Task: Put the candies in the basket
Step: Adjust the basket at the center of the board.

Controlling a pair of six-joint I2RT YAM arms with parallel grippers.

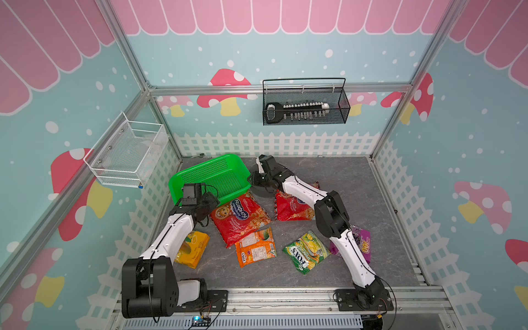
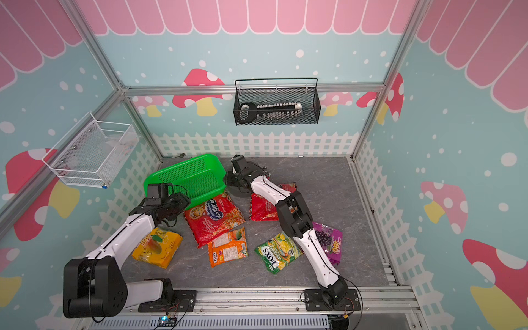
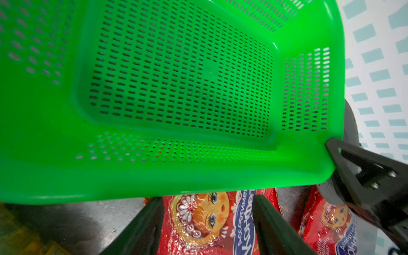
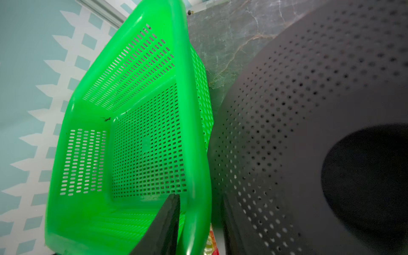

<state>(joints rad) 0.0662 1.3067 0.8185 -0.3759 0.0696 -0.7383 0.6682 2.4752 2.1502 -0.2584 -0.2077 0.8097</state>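
Green basket point(image 1: 217, 174) left of frame centre; six candy bags point(image 1: 240, 220) lie spread on the grey floor point(image 1: 357, 183) below it.

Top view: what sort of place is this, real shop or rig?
Probably a staged robot test cell, not a shop: aluminium frame, printed mushroom-and-fence wall panels, left arm and right arm bolted to a front rail.

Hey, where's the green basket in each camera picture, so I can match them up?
In a top view: basket at the back left of the table.
In a top view: basket in the same spot.
Left wrist: basket fills most of the picture, inside showing.
Right wrist: basket seen close, inside showing.
Shared landmark: dark grey colander beside the basket.
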